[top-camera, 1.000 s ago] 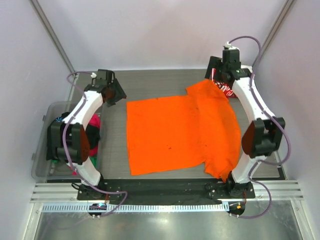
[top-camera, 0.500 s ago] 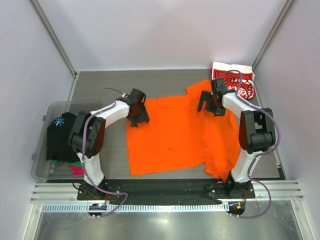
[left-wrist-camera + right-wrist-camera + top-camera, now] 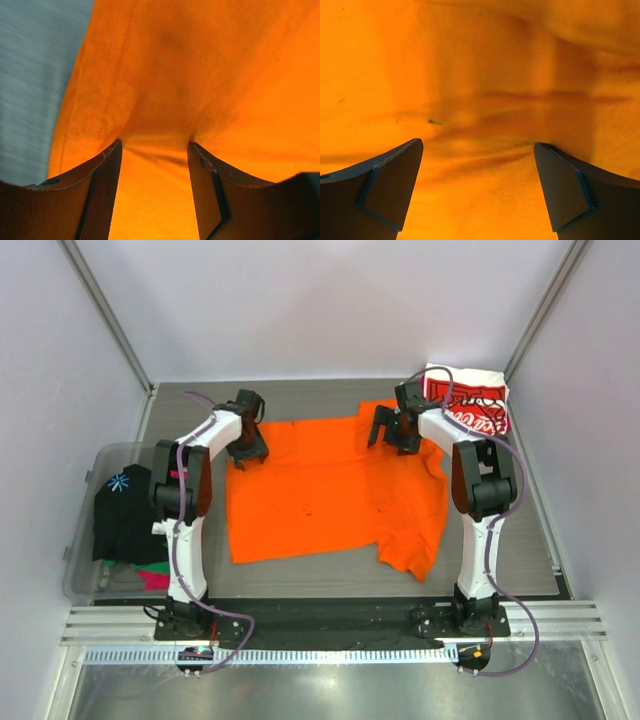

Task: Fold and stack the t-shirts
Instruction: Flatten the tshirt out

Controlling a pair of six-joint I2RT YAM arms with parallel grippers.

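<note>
- Here, a plain bright orange cotton t-shirt [image 3: 320, 500] is seen spread flat across the grey table [image 3: 500, 540], with both arms reached out to its far edge.
- The shirt's long axis is laid left to right: the straight hem is turned toward the left arm, and the sleeves are turned toward the right.
- The left gripper [image 3: 246, 452] is set on the far hem corner. In its wrist view the fingers are shown apart, pressed down onto the cloth, with a small ridge of orange fabric gathered between the tips beside the stitched hem.
- The right gripper [image 3: 388, 435] is planted on the far edge near the upper sleeve. Its fingers are held wide apart over faintly creased cloth, and nothing is clamped.
- From both tools the rest of the shirt is stretched back toward the arm bases, so a fold toward the near edge is judged the likely next move. Each corner is covered by the arm on its own side.
- The cloth looks mostly smooth, though the near sleeve is rumpled and hangs past the body's line.
- A folded red-and-white t-shirt with white script [image 3: 470, 405] is parked in the far right corner.
- A black t-shirt [image 3: 120, 515] is left waiting in a clear plastic bin [image 3: 78, 570] at the left.
</note>
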